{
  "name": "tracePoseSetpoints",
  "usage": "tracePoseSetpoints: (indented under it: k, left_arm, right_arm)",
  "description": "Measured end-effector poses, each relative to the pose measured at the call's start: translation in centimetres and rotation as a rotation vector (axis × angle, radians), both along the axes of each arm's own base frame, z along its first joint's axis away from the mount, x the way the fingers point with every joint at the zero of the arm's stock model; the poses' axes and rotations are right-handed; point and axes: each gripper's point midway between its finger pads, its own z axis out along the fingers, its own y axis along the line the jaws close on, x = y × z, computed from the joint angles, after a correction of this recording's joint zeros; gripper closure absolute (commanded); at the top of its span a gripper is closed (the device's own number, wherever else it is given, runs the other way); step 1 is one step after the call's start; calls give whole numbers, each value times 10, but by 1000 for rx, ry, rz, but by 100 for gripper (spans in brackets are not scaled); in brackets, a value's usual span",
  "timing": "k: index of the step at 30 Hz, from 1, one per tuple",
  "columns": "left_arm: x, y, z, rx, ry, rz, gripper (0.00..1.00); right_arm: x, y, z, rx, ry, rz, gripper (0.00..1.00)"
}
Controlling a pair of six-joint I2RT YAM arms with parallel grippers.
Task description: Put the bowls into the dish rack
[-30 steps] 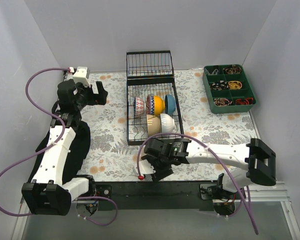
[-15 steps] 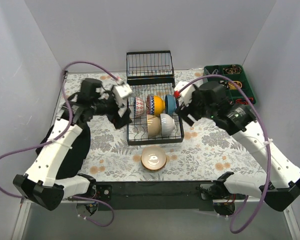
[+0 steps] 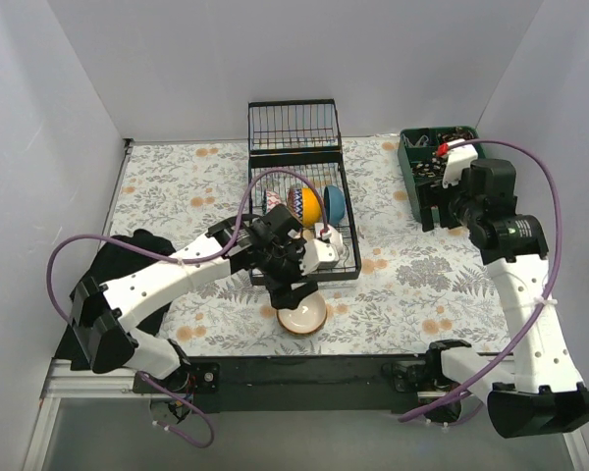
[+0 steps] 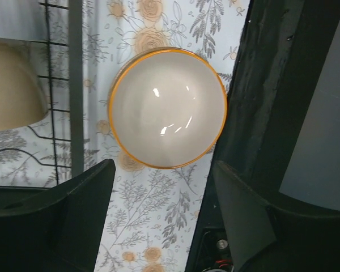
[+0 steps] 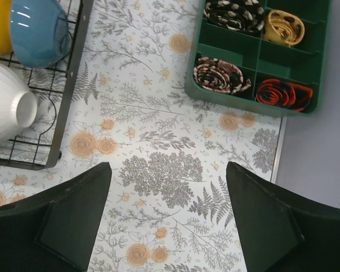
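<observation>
The flowered table cover (image 3: 422, 285) lies beneath both pairs of jaws. The dish rack (image 3: 293, 126) is next in size. It sits ahead and to the left of the right gripper (image 5: 167, 215), and its near corner rail runs just ahead of the left gripper's (image 4: 161, 209) left finger. A green tray (image 5: 255, 56) with 6 compartments stands ahead and to the right of the right jaws, holding what look like coiled bands. A dark bundle (image 3: 128, 260) lies under the left arm, well behind its jaws.

Several bowls can be seen in the rack. The yellow bowl (image 3: 309, 204) and the blue bowl (image 5: 37, 28) are at the far side. The white bowl (image 5: 5, 110) and the tan bowl (image 4: 11, 85) are nearer, tipped on their sides among the wires. Another, the orange-rimmed bowl (image 4: 167, 107), sits upright on the cover outside the rack, just ahead of the left jaws and centred on the gap between them.

The left jaws are spread, touching nothing. The rack rail is on one side and the black table edge (image 4: 272, 85) is beside the right finger. The right jaws are spread wide over bare cover, holding nothing.
</observation>
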Motion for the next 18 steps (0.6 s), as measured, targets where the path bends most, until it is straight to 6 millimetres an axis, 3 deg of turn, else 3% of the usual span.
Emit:
tracePoseSetpoints:
  k: [6,12,18]
  left_arm:
    - [-19,-8,-15,19,70,-7,31]
    - [-37,-19,-35,81,106,-66,32]
    - [-50,-26,-55,133,121,-95,32]
  right_arm:
    - [-23,-12,-2,10,-35,-31,9]
    - [-50,-13,-21,44,-41,-33,8]
    - [-65,-23,-16,52,-103,-72,7]
